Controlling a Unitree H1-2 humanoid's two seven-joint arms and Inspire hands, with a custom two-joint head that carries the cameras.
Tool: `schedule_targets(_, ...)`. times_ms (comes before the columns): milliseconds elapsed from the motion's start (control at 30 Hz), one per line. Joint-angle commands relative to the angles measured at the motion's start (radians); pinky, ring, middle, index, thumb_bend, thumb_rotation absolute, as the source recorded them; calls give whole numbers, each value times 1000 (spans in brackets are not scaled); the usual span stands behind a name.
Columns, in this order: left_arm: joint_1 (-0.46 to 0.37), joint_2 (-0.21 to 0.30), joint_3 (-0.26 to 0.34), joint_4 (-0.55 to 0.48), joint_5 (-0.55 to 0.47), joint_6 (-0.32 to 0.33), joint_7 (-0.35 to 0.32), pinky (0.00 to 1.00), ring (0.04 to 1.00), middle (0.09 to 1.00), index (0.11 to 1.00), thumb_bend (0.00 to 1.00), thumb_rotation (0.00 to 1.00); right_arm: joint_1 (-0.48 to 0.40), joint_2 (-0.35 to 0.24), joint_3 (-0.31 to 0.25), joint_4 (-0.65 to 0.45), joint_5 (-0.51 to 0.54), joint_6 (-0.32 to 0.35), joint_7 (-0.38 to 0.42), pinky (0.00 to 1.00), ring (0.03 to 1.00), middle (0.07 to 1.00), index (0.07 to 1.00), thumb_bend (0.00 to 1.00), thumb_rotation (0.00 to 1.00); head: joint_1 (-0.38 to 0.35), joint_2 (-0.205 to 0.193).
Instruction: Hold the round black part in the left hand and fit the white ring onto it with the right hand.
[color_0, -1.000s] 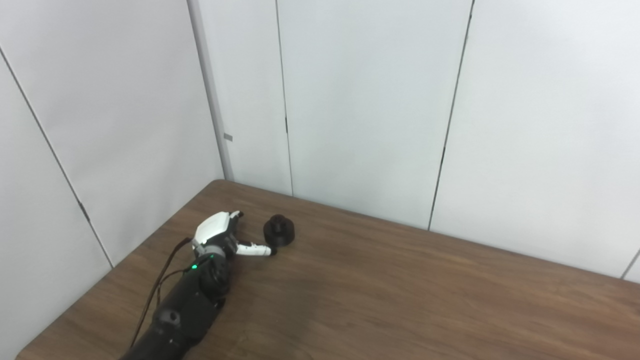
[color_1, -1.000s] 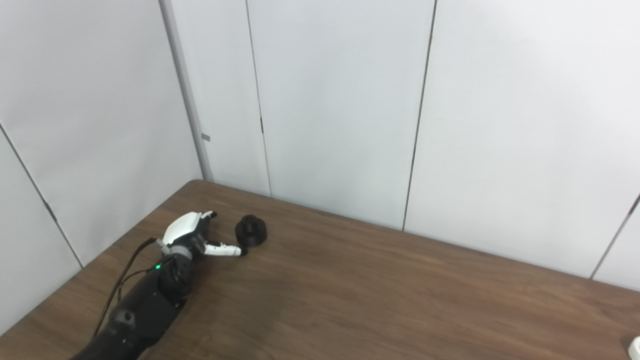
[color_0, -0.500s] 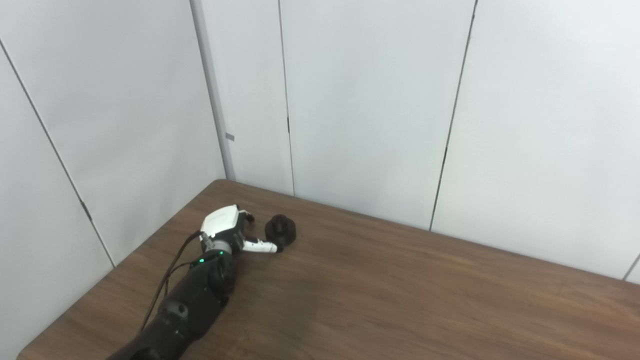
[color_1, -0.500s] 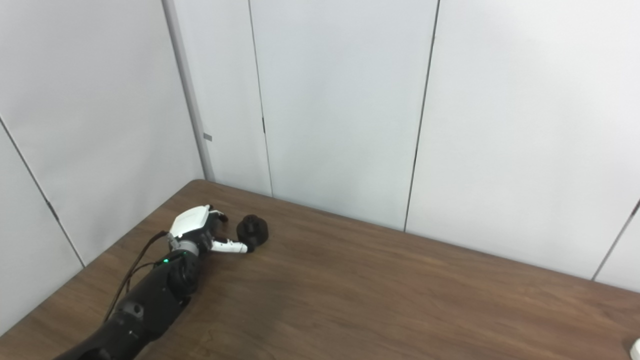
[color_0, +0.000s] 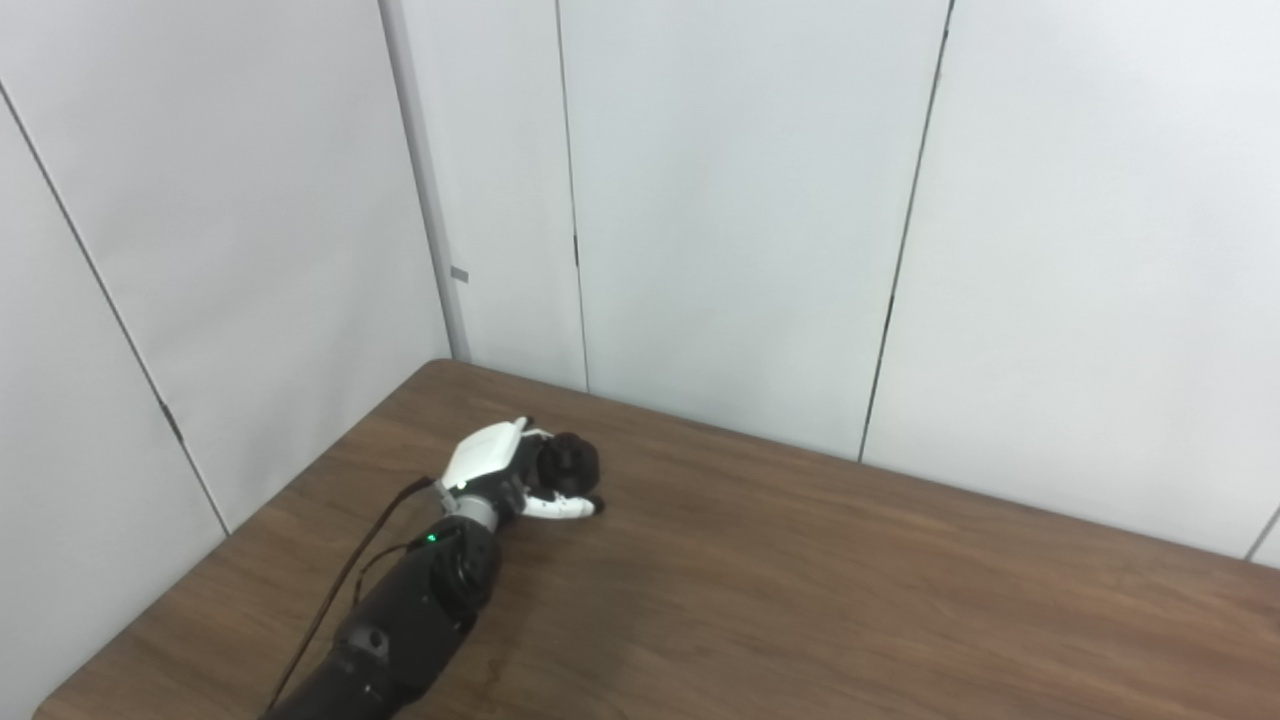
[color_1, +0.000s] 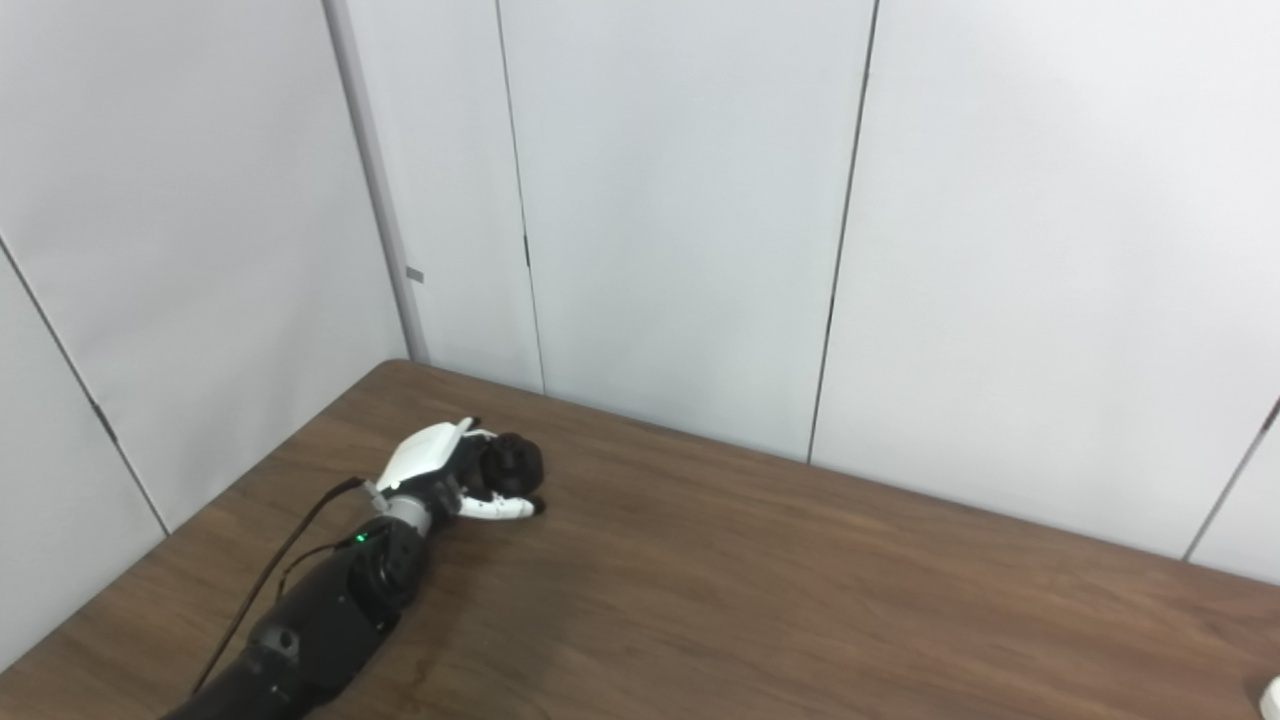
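Fingers (color_0: 572, 508) of the left hand (color_0: 497, 468) are curled round the round black part (color_0: 570, 463), though whether it is truly clamped or only touched cannot be told, since the far fingers are hidden behind it. Only the part's top and right side are seen, near the counter's (color_0: 800, 580) far left corner. The hand is laid palm-inward, its black forearm (color_0: 420, 600) stretched up from the bottom edge. A small white object (color_1: 1268, 695) is cut off at the right edge.
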Motion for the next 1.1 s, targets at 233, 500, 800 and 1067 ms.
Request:
schedule_targets(233,5,-20,-18,-32,6,-17,-18,1000,1000,1000,858,1000,388,18,-24,-17,-17,7,45,7,859,971,1000,948,512,188,-4,8)
schedule_targets(500,13,-8,-24,-8,27,-39,12,1000,1000,1000,735,1000,281,21,-22,-18,-23,14,56,8,862,989,1000,960,526,205,-5,11)
schedule_targets(800,30,-8,-26,43,47,-125,124,1000,1000,949,492,568,48,22,-21,-19,-38,16,71,9,844,987,1000,967,528,231,-9,16)
schedule_targets(1067,51,20,-42,8,66,-82,59,1000,1000,973,492,523,59,29,-25,-23,-49,32,83,15,835,994,1000,966,534,191,-8,27)
